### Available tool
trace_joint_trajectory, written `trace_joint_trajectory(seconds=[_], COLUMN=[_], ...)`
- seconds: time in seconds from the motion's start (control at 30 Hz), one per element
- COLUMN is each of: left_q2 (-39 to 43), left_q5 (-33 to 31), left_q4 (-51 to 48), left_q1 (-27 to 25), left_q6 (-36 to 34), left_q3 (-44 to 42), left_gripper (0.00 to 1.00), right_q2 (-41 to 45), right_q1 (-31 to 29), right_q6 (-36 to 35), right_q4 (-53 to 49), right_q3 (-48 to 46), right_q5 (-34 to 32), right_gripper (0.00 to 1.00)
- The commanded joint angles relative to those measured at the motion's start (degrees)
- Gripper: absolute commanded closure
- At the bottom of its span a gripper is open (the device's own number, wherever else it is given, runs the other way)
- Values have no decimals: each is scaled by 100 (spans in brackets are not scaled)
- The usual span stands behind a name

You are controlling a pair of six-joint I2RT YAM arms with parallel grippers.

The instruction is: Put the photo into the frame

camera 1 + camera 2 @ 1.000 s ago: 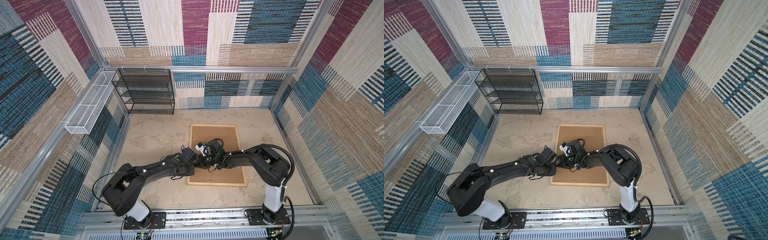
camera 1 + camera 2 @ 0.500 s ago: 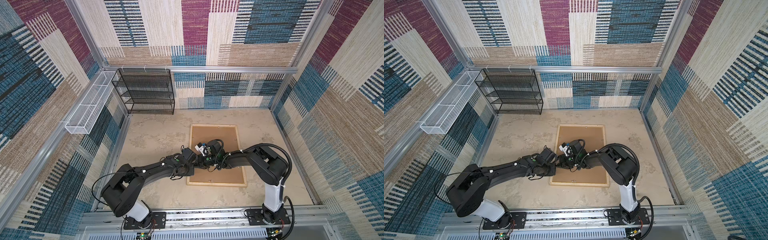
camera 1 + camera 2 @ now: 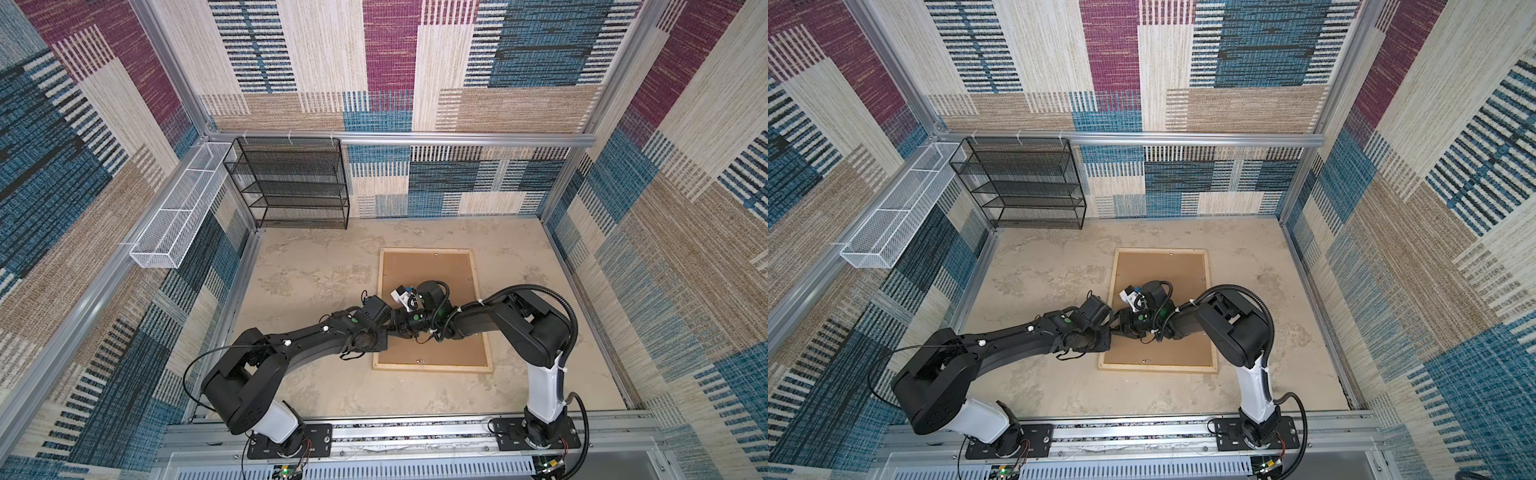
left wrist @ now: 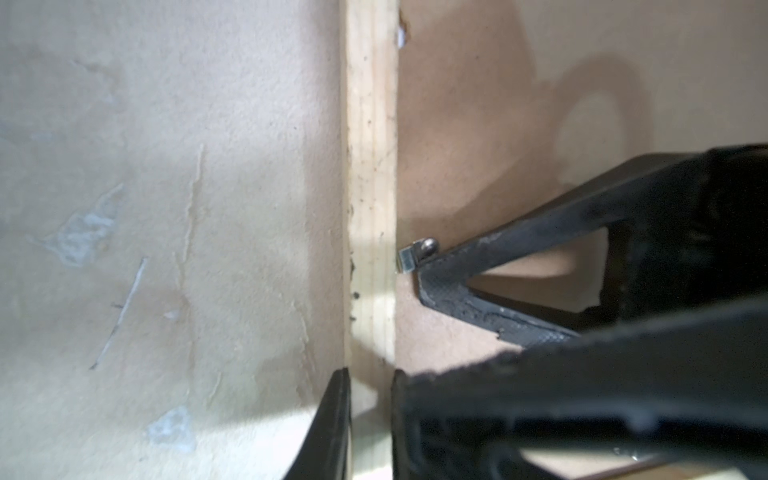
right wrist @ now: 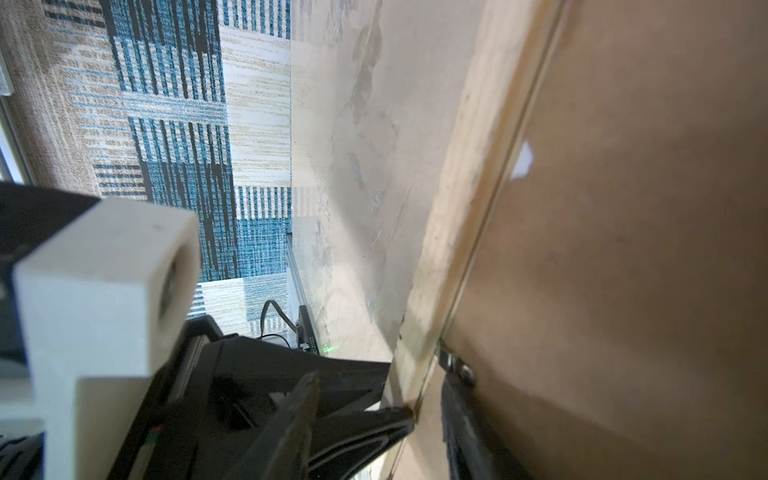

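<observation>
The pale wood frame lies face down on the table, with a brown backing board inside it. The photo is hidden. My left gripper is shut on the frame's left rail, one finger on each side. My right gripper reaches across the board and stands open. One of its fingers has its tip against a small metal tab on the board, right beside the rail.
A black wire shelf stands at the back left. A white wire basket hangs on the left wall. The beige table surrounds the frame. Another small tab sits farther along the same rail.
</observation>
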State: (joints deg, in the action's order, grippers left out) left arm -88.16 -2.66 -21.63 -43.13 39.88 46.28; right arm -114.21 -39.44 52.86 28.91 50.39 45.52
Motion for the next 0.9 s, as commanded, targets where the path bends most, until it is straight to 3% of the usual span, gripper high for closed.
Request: trace_joint_trajectory(seconds=[0.0,0.43,0.87], left_q2=[-85,-166,-144], left_q5=[416,581,356], left_q4=[175,292,194], left_q1=[-11,-29,-20], left_q6=[-227,-269,-257], left_q3=[-10,35,-19], left_gripper=[86,87,87], right_q2=[-98,-393,-413], right_q1=[-29,-94,-42], right_q6=[491,1126,873], right_q4=[331,976,734], right_q3=[-116,-85,79], right_q5=[-235,-259,-241], right_gripper=[49,50,50])
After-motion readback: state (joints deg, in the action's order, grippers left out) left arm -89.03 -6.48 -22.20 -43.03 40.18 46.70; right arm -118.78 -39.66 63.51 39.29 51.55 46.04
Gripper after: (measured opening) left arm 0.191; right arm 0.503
